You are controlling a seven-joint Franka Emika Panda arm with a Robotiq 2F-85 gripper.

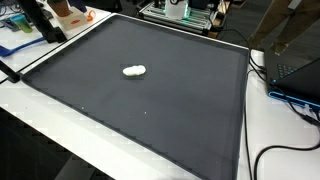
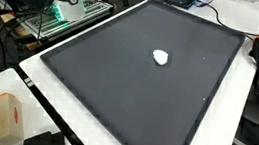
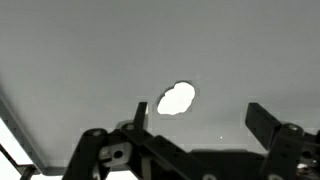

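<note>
**Tool.** In the wrist view the tool (image 3: 200,112) is spread wide, with nothing between its two black fingers (image 3: 262,120). It hangs above the surface and touches nothing. The wide spread leaves room on both sides for a small item to pass between the fingers.

**Nearest thing.** The small white rounded lump (image 3: 177,98) lies flat on the dark grey square mat (image 3: 100,50). It sits just ahead of the finger gap and a little toward the left-hand finger, so the tool is not centred over it. In both exterior views the lump (image 1: 134,71) (image 2: 161,57) rests alone near the middle of the mat (image 1: 180,110) (image 2: 137,94), well apart from every edge. That position allows an approach from any side.

**Surroundings.** The mat covers most of the white tabletop (image 1: 30,110), giving a plain, dark background against which the pale lump shows up clearly. Black cables (image 1: 270,155) run along the bare tabletop margin, off the mat.
</note>
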